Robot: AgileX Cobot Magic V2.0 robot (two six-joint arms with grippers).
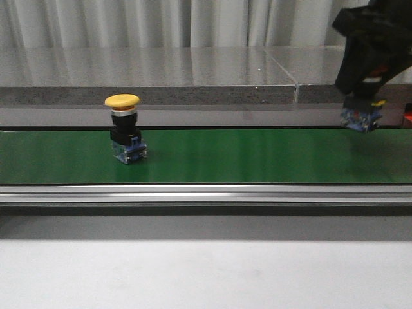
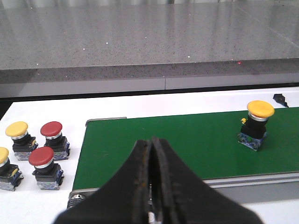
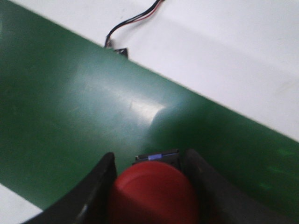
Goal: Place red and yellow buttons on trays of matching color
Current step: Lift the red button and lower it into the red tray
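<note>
Front view: green belt (image 1: 257, 158) spans the bench. Right gripper (image 3: 152, 186) hangs at far right above the belt, jaws clamped on a red button (image 3: 152, 196), lifted for carrying. Yellow button (image 1: 125, 135) stands left on the belt. Left gripper (image 2: 152, 186) idle, jaws closed empty.

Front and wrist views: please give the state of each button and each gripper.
Yellow button on belt: upright, free.
Red button: held by right gripper, above the green belt.
Left gripper: shut, holding nothing.
Four side buttons: upright, off the belt.
</note>
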